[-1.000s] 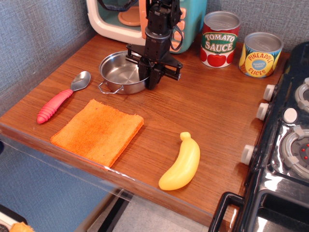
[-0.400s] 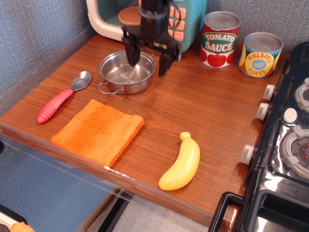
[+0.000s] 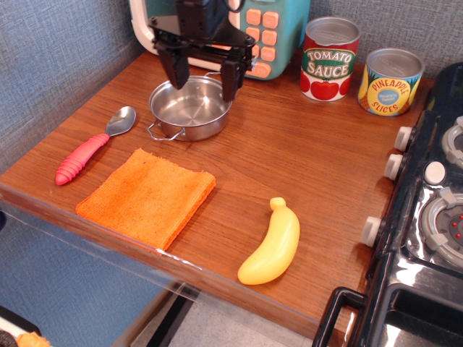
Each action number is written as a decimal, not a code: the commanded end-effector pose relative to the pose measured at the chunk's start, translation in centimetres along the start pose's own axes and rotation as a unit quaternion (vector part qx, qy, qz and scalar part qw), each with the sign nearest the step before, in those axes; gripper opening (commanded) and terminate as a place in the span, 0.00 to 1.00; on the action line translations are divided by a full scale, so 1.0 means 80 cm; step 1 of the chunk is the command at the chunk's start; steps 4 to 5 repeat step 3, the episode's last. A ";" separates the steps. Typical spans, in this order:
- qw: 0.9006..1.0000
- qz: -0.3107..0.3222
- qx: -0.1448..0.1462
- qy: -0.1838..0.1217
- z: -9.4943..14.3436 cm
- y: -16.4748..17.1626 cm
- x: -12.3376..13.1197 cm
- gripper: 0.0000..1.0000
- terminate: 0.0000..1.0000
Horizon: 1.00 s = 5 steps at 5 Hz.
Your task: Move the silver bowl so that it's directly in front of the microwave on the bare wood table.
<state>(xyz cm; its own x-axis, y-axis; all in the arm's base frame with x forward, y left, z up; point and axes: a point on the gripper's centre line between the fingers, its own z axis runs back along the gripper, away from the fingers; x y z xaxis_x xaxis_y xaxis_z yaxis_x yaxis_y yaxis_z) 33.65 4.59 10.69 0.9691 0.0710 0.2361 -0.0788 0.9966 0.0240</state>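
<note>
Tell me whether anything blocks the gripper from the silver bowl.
Nothing visible does. The gripper hangs open above the silver bowl, its fingers spread over the far rim, with no object between them.

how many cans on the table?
2. The tomato sauce can stands at the back, right of the microwave; the pineapple slices can stands to its right, by the stove. None appears hidden.

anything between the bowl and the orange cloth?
No. Only bare table separates the bowl from the cloth in the single view.
</note>
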 end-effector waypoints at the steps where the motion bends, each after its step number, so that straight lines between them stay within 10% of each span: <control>1: 1.000 -0.028 0.001 -0.008 0.016 0.009 -0.030 1.00 0.00; 2: 1.000 -0.028 0.001 -0.008 0.016 0.009 -0.030 1.00 0.00; 3: 1.000 -0.028 0.001 -0.008 0.016 0.009 -0.030 1.00 1.00; 5: 1.000 -0.028 0.001 -0.008 0.016 0.009 -0.030 1.00 1.00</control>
